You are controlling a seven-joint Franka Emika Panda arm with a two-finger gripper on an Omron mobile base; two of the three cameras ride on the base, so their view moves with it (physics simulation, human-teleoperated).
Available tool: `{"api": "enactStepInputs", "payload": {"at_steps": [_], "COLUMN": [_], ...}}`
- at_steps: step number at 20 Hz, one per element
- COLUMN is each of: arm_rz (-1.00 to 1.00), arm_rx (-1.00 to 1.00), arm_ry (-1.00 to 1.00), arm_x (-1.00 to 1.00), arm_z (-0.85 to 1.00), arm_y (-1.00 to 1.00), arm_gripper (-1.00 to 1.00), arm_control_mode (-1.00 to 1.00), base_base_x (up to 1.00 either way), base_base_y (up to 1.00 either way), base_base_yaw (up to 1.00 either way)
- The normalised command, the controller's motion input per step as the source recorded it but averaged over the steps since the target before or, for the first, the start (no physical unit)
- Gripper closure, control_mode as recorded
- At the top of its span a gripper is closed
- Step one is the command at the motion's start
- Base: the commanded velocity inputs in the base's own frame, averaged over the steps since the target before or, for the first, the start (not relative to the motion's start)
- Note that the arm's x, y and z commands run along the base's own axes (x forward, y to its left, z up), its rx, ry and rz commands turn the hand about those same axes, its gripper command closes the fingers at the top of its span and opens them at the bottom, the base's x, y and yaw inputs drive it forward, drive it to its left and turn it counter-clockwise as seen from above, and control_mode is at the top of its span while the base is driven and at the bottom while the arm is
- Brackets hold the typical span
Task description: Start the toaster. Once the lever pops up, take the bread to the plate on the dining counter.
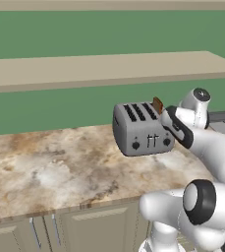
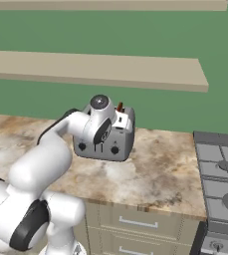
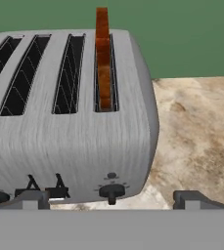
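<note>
Bread [image 3: 102, 58] stands in the toaster's [image 3: 69, 146] slot just ahead of your gripper [image 3: 111, 197], jaws wide apart, holding nothing. You should expect a light, stiff, crumbly slice; pinch its flat faces above the slot rim. Slot walls crowd it; the stove [image 2: 220, 174] sits well off sideways.

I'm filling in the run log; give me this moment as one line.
hand: open, empty, before toaster front | bread: upright in end slot
</note>
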Motion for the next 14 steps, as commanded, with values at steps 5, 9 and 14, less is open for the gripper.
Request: {"api": "enactStepInputs", "payload": {"at_steps": [5,9,14], "arm_rz": [0.00,0.00,0.00], "arm_rx": [0.00,0.00,0.00], "arm_ry": [0.00,0.00,0.00], "arm_x": [0.10,0.13,0.09], "arm_z": [-0.08,-0.07,-0.14], "arm_y": [0.00,0.00,0.00], "arm_gripper": [-1.00,-1.00,-1.00], "arm_control_mode": [-1.00,-1.00,-1.00], "base_base_x": [0.00,0.00,0.00], "base_base_y": [0.00,0.00,0.00], "base_base_yaw": [0.00,0.00,0.00]}}
